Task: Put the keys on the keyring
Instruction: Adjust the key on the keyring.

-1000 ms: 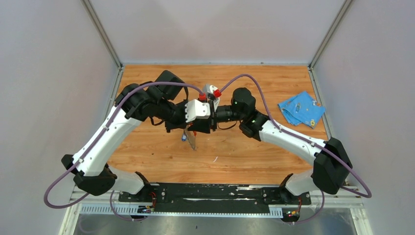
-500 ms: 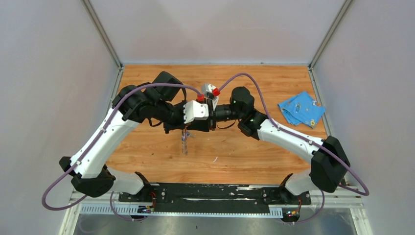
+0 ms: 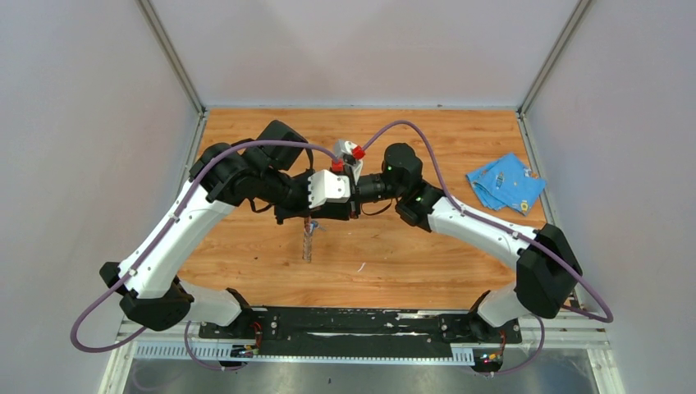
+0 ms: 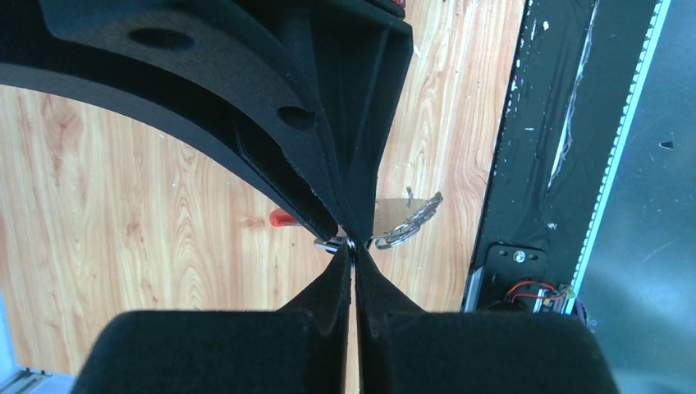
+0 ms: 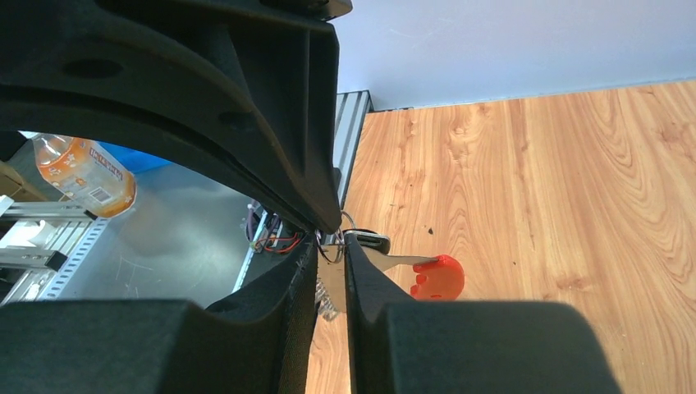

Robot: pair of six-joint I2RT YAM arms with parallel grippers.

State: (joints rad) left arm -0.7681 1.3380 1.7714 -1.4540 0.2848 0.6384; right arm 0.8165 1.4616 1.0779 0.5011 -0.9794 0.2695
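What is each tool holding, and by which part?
Left tool pinches the keyring by its small metal ring. Right tool brackets that ring too; hold cannot be told.

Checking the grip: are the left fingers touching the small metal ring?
Touching: left wrist view shows the left fingers pinched shut on the metal ring at their tips.
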